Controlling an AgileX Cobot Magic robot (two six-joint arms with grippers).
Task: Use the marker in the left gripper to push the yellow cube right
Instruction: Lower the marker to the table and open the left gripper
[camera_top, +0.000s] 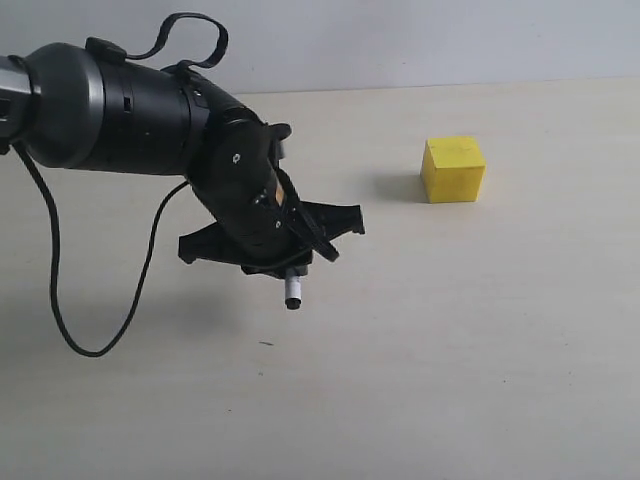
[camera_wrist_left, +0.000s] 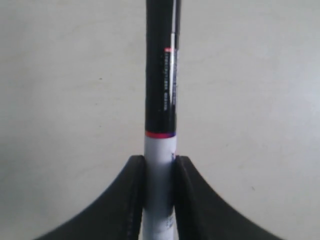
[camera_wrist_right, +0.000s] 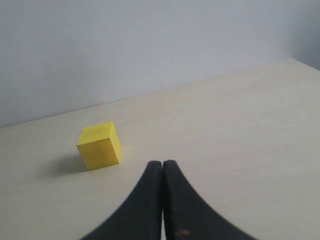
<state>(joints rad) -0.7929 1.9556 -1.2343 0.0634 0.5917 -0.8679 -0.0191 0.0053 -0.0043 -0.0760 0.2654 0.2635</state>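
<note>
Currently left end effector (camera_wrist_left: 159, 162) pinches the marker (camera_wrist_left: 160, 90), well apart from the yellow cube (camera_top: 453, 170); right end effector (camera_wrist_right: 162, 165) pressed together.

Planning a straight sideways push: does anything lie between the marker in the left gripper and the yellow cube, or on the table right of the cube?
Nothing visible does. Only bare table lies between the marker in the left gripper and the yellow cube, and right of the cube to the frame edge.

Lab-like test bench: pale tabletop (camera_top: 450, 380), plain white wall (camera_top: 400, 40), black robot arm (camera_top: 120, 115).
</note>
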